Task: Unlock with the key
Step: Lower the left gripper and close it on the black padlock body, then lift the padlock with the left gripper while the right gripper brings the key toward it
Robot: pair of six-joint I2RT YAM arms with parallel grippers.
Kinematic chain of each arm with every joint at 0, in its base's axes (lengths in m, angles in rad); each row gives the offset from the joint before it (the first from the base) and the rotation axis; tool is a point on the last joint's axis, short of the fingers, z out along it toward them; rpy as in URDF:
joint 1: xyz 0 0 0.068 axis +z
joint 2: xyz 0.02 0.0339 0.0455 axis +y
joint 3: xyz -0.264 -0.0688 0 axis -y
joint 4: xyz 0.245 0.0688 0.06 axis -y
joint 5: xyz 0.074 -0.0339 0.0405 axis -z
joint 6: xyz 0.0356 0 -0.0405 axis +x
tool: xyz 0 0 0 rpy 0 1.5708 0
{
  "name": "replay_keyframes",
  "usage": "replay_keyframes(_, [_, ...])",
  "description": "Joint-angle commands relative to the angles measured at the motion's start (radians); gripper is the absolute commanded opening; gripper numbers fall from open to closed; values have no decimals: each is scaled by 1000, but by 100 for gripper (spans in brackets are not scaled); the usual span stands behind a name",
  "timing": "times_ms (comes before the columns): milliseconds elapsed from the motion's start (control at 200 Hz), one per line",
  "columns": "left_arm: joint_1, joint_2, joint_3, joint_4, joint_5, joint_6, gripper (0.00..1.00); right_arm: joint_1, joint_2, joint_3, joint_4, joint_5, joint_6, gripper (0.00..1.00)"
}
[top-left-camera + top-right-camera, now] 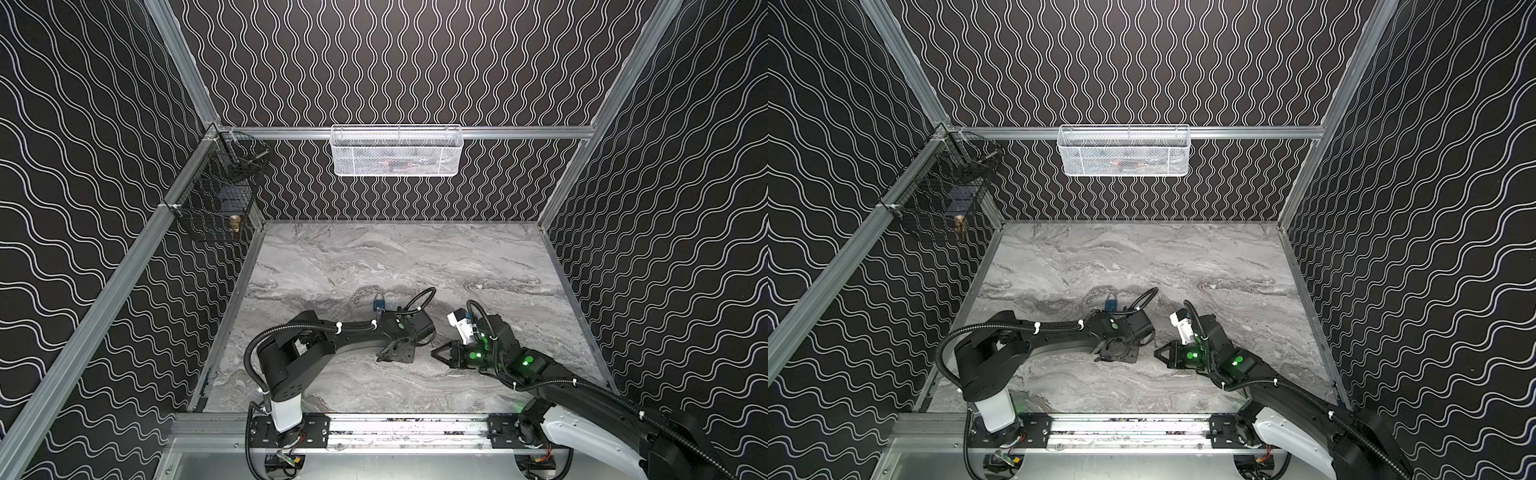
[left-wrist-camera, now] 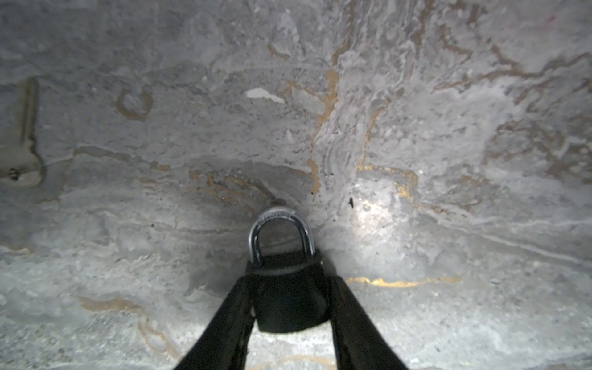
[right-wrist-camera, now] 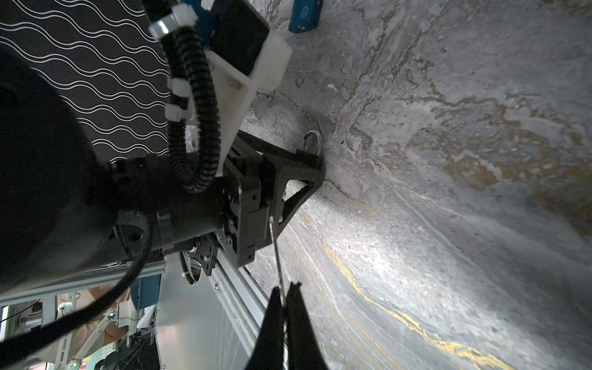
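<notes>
Marble desk (image 2: 416, 96) beneath, grips the black padlock (image 2: 288, 307) by both sides of its body in the part-shut left claw (image 2: 290, 282), pinches the thin key (image 3: 277, 256) edge-on in the fully closed right claw (image 3: 285, 288) close by, and likely needs next to align blade with keyhole

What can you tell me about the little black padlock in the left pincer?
The padlock is small, with a squat matte black body and a shiny silver metal loop, which looks closed. The left pincer clamps the body from both sides, with the loop pointing away from the pincer, low over the grey marbled table. Its keyhole is out of sight.
</notes>
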Motion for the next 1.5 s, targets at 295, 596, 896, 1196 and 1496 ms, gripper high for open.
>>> replay_keyframes(295, [0,38,-24,-36,-5,-10,43,0,-8,6,19,-8,8,0])
replay_keyframes(596, [-1,36,-46,-31,-5,-14,38,0,-26,-9,23,-8,20,0])
replay_keyframes(896, [-1,-7,-37,-45,-15,-10,31,0,-4,6,21,-12,16,0])
replay_keyframes(1196, [-1,-79,-16,-36,-53,-47,27,0,12,22,9,-8,20,0])
replay_keyframes(1496, [0,-206,33,-7,-138,-124,19,38,21,12,86,21,133,0])
